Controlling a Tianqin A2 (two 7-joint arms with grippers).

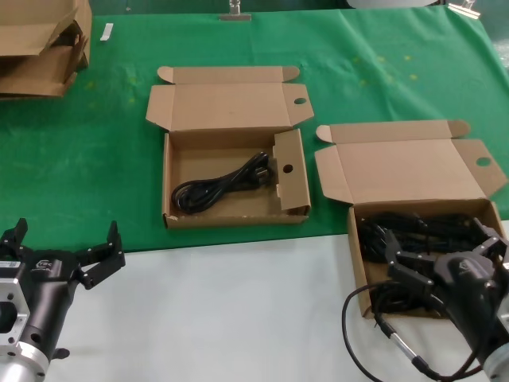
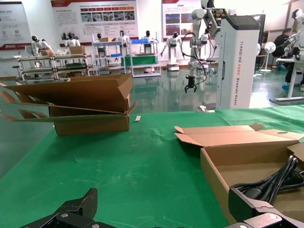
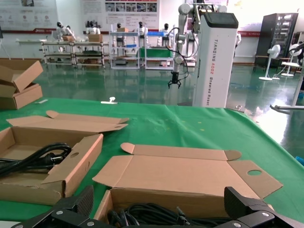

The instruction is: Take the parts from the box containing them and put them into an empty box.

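R gripper (image 1: 433,267), fingers spread, sits low over the source box (image 1: 413,179), near edge, w/ a tangle of power cords (image 1: 413,231) left inside. L gripper (image 1: 67,259), also spread, idles at near left. Farther back, divider box (image 1: 227,103) holds one cord (image 1: 219,187), so I'd judge the job barely begun.

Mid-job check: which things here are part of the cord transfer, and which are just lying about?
Job:
- power cords in the wider box
- narrower box with divider panel, one cord already in it
- right gripper, jaws open over the wider box
- left gripper, open, idle at the near edge

Lying about:
- stacked open cardboard boxes
- green cloth
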